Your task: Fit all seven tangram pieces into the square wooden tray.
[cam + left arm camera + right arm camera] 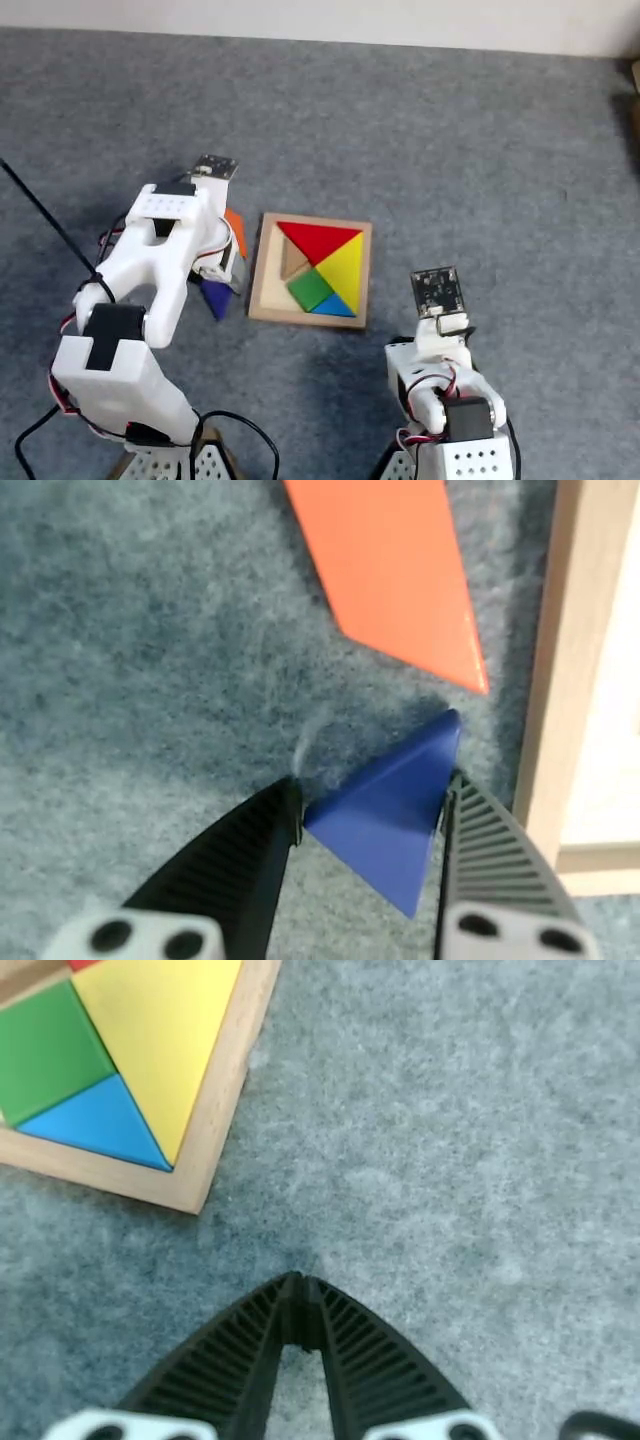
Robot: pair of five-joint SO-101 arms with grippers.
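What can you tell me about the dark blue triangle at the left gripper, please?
The dark blue triangle is a smooth, painted-looking flat piece on the grey mat, outside the wooden tray. The left gripper has a finger against it on each side. The orange piece lies just beyond it, apart.

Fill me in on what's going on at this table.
The left gripper is closed on a dark blue triangle beside the wooden tray, with an orange piece lying on the carpet nearby. The tray already holds a red triangle, yellow triangle, green square and light blue triangle, with bare wood showing on one side. The right gripper is shut and empty over the carpet near a tray corner.
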